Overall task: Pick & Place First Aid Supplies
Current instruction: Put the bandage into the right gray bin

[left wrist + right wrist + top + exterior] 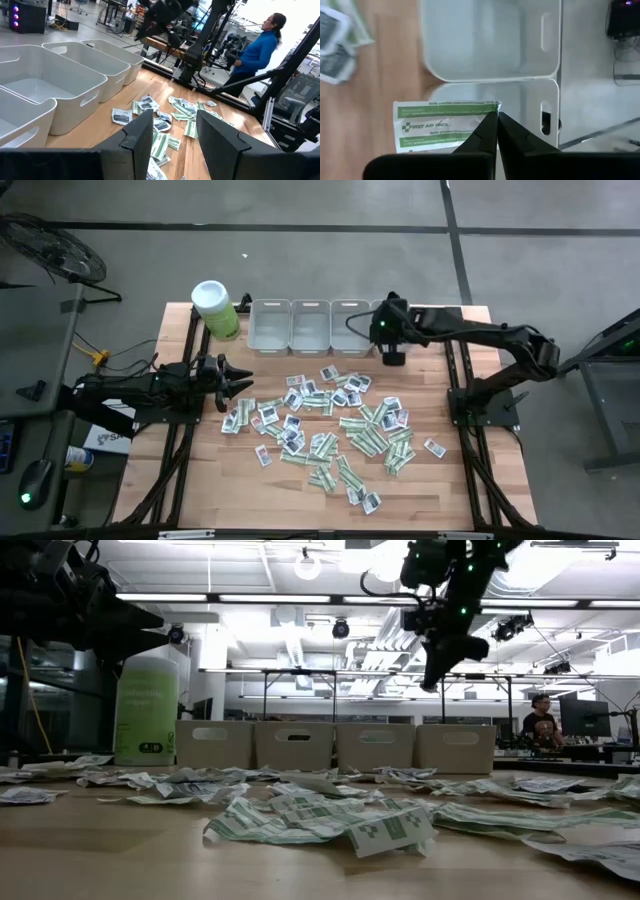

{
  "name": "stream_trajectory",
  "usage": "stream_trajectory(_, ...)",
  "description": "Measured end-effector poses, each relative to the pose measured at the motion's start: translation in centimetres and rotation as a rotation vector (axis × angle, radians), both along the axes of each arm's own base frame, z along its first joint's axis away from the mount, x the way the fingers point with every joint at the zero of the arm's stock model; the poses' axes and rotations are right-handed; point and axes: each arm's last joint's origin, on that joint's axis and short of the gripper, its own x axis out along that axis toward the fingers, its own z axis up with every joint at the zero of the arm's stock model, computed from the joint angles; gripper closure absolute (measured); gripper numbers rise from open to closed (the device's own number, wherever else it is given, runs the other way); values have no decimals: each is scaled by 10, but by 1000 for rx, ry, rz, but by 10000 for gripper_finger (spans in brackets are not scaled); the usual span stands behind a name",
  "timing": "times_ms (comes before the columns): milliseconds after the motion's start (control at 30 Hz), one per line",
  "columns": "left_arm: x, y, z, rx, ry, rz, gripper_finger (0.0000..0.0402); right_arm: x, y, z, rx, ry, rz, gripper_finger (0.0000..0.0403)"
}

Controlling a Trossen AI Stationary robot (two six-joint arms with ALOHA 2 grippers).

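Many first aid supplies (320,425), small white packets and green-and-white strips, lie scattered flat across the middle of the wooden table. My right gripper (392,352) hangs over the table's far right by the grey bins (310,325), shut on one green-and-white strip packet (440,127). That packet hangs partly over the near rim of one bin and partly over the table. My left gripper (172,135) waits open and level at the table's left edge, pointing toward the pile, with nothing between its fingers. My right gripper pinches the strip packet between its two fingertips at one end, near a corner (487,114). The fingers slant downward from above. The packet is lifted clear, sticking out flat sideways from the fingertips, printed face toward the wrist camera.
A row of grey bins (300,745) stands along the far edge. A lime-green canister with a white lid (215,310) stands at the far left beside them. A person (255,50) stands beyond the table's right side. Bare wood shows along the near edge.
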Motion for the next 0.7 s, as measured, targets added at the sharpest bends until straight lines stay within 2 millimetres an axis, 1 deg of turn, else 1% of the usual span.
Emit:
stream_trajectory(167, 0, 0, 0, 0, 1, 0, 252, -13, -26, -7, -11, -3, -66, 401)
stream_trajectory(333, 0, 0, 0, 0, 1, 0, 252, -23, -43, -19, -4, -37, -75, 399)
stream_trajectory(400, 0, 0, 0, 0, 0, 0, 252, -25, -48, -27, 20, -52, -64, 401)
stream_trajectory(500, 0, 0, 0, 0, 0, 0, 252, -29, -50, -42, 31, -23, -54, 400)
stream_trajectory(700, 0, 0, 0, 0, 0, -2, 252, -28, -54, -61, 3, -7, -37, 401)
